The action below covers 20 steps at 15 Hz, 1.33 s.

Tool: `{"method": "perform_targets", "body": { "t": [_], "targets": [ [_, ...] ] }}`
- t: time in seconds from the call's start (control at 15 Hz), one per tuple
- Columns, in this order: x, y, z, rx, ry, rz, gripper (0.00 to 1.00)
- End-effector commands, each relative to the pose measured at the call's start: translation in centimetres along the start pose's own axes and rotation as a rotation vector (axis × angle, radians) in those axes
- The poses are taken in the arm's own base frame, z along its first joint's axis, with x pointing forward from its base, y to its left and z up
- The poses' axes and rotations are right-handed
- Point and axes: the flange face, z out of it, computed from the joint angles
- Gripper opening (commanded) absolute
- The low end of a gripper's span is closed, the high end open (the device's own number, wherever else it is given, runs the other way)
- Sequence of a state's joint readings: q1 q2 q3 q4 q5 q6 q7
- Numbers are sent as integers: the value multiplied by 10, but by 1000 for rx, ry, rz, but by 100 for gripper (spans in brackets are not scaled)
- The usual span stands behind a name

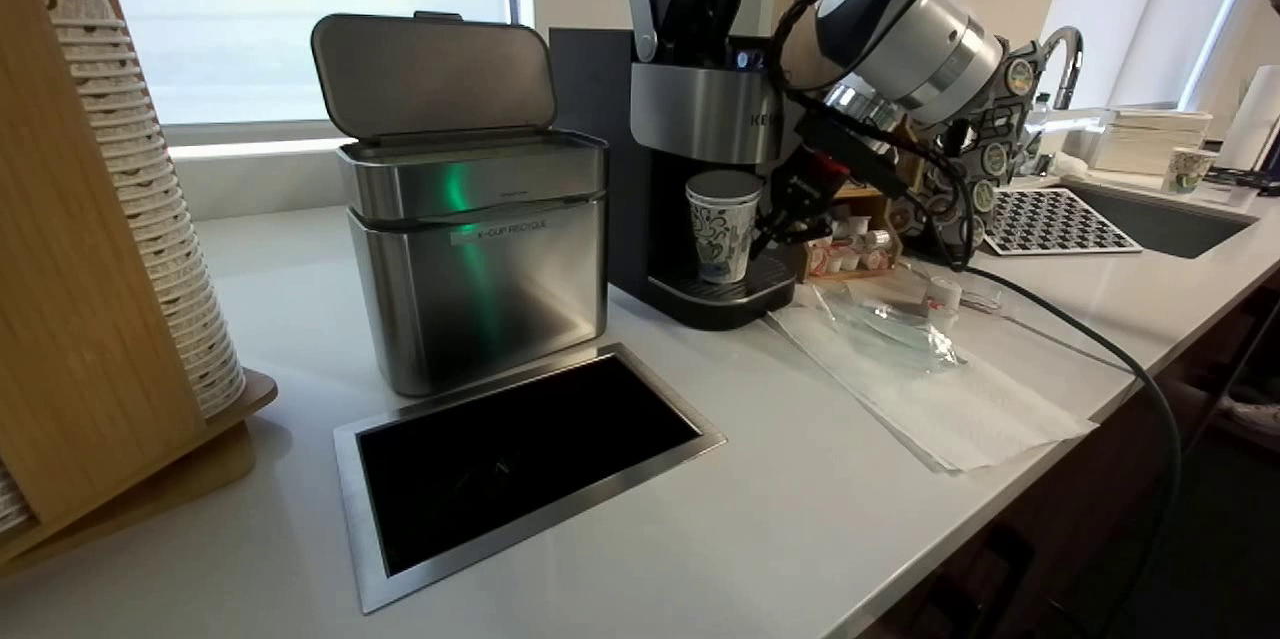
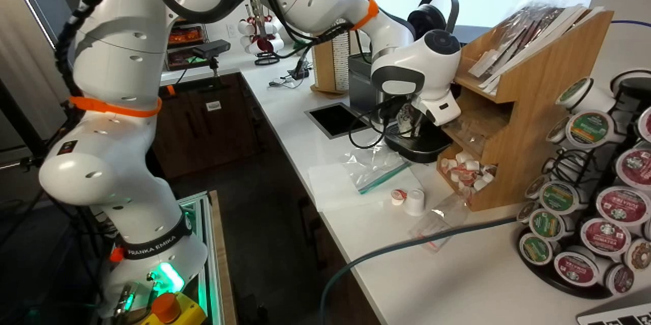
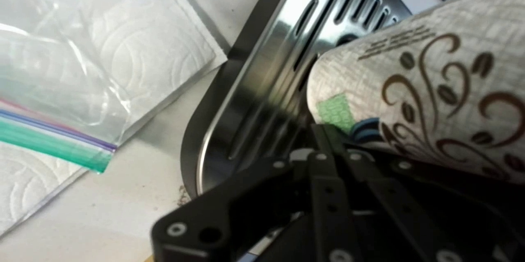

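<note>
Gripper (image 3: 328, 133) has its tips together, nothing between them, low beside paper cup (image 1: 724, 244); contact unclear; cup stands upright on drip tray (image 3: 266, 73) of coffee maker (image 1: 685, 109); any push best made slow and low, lest the cup tip.

We're close by the cup holder (image 1: 90, 339) in an exterior view, peering down along the table (image 1: 760, 489), past the coffee maker (image 1: 690, 114) towards the sink (image 1: 1190, 231). In an exterior view from the sink end, facing back, coffee pods (image 2: 605, 235) loom near! Both share coffee maker and steel bin (image 1: 490, 289). The wrist view sits at the claw (image 3: 327, 131), angled down, tight on paper cup (image 3: 430, 81) and drip tray (image 3: 262, 89).
</note>
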State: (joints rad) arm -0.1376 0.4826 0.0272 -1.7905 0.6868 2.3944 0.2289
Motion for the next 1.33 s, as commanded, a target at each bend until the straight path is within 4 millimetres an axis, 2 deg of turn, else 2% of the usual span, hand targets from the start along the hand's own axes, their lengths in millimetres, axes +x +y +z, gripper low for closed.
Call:
{"method": "perform_targets", "body": {
  "t": [0.0,1.27],
  "targets": [
    [2,-1,5,-18,-39,14,0],
    [-3,-7,7,-19,-74,3,0]
  ]
}}
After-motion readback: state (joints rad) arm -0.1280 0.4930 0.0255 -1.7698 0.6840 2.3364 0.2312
